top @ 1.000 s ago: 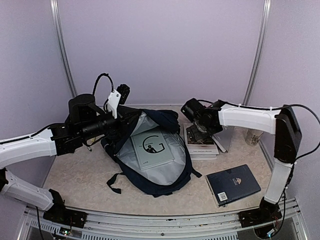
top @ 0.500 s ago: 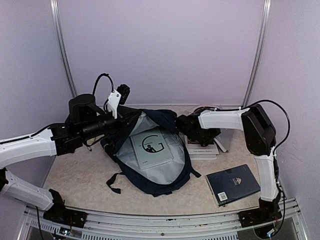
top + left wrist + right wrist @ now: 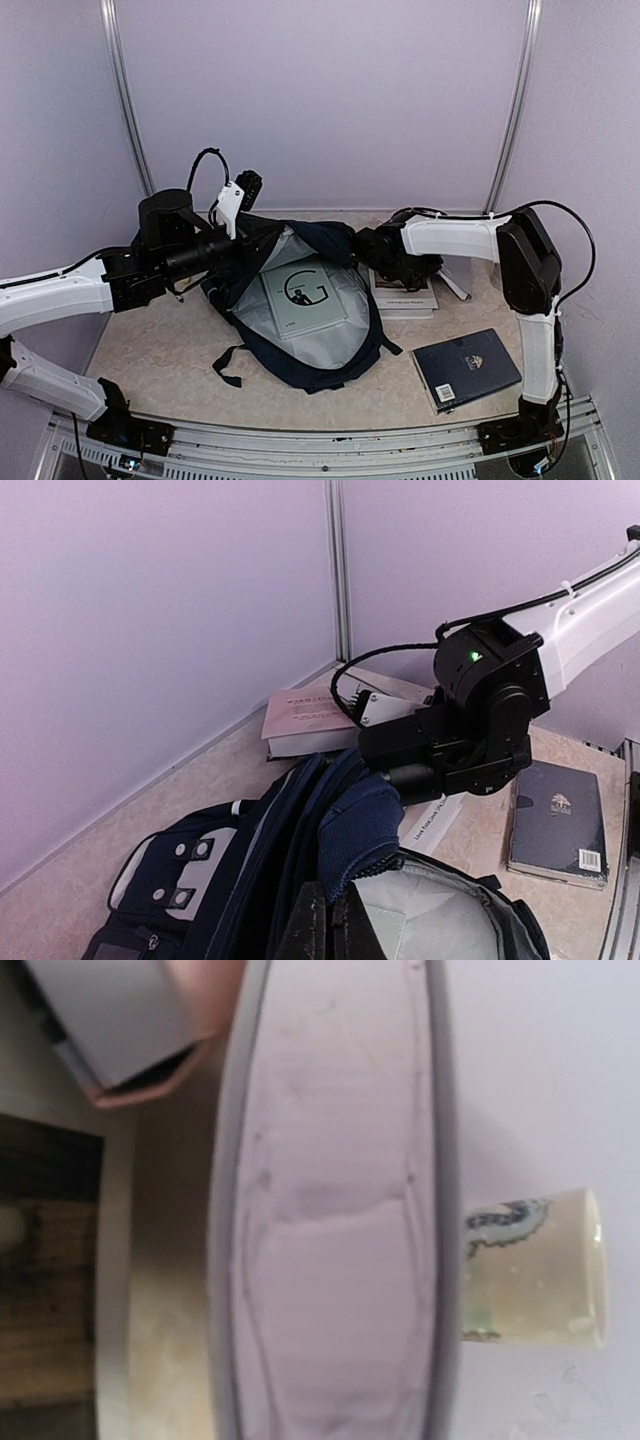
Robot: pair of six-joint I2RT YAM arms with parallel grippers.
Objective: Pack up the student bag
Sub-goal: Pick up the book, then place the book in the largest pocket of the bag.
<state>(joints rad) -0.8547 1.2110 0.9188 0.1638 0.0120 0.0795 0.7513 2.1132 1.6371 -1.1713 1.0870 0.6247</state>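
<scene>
The student bag (image 3: 310, 350) lies open on the table with its grey lining up. A white book with a large G (image 3: 305, 292) lies inside it. My left gripper (image 3: 243, 260) is shut on the bag's upper left rim. In the left wrist view its fingers (image 3: 318, 925) pinch navy fabric of the bag (image 3: 240, 870). My right gripper (image 3: 368, 250) is at a grey book by the book stack. Its black body (image 3: 395, 778) touches a raised navy fold, and its fingertips are hidden. The right wrist view shows none of its own fingers, but a blurred lavender surface.
A stack of books (image 3: 408, 298) lies right of the bag under the right arm, also seen from the left wrist (image 3: 305, 720). A navy hardcover book (image 3: 467, 368) lies near the front right. A pale printed cup (image 3: 535, 1265) stands by the wall. Lavender walls enclose the table.
My right arm has turned its gripper beside the book stack, and its elbow has moved left. The left arm and the bag have stayed put.
</scene>
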